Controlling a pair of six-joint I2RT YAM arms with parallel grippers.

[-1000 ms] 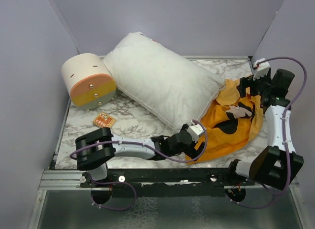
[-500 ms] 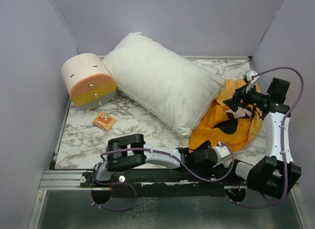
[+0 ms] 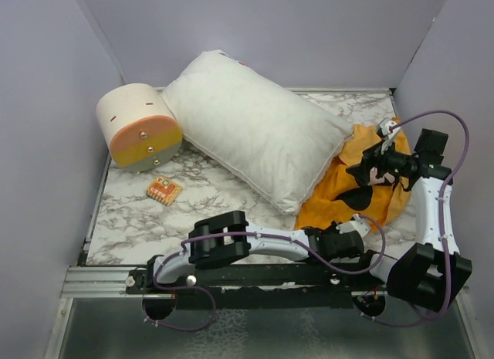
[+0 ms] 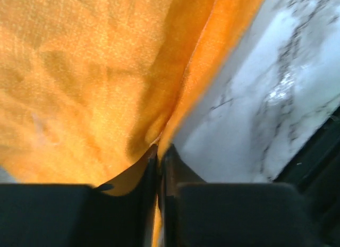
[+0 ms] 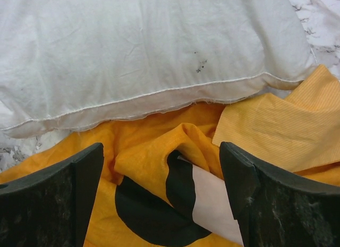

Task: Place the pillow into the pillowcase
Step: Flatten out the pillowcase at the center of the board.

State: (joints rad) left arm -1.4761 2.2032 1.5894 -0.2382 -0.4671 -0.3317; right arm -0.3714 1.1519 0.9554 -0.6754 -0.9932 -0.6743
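Observation:
The plump white pillow [image 3: 255,135] lies slantwise across the middle of the marble table, its right end resting on the crumpled orange pillowcase [image 3: 347,201]. My left gripper [image 3: 361,226] is at the pillowcase's near edge; in the left wrist view it [image 4: 159,148] is shut, pinching a fold of the orange cloth [image 4: 79,71]. My right gripper [image 3: 364,172] hovers over the black-and-white print in the pillowcase's middle. In the right wrist view it [image 5: 160,151] stands open above the cloth [image 5: 265,125], with the pillow's seamed edge [image 5: 133,45] just beyond.
A cream-and-orange cylinder [image 3: 139,127] leans against the pillow's left end at the back left. A small orange card [image 3: 164,190] lies on the marble [image 3: 216,197] in front of it. Grey walls close in on both sides and the back.
My left arm swept right along the front edge to the pillowcase's near hem and its jaws shut on the cloth. My right gripper came left and down over the pillowcase.

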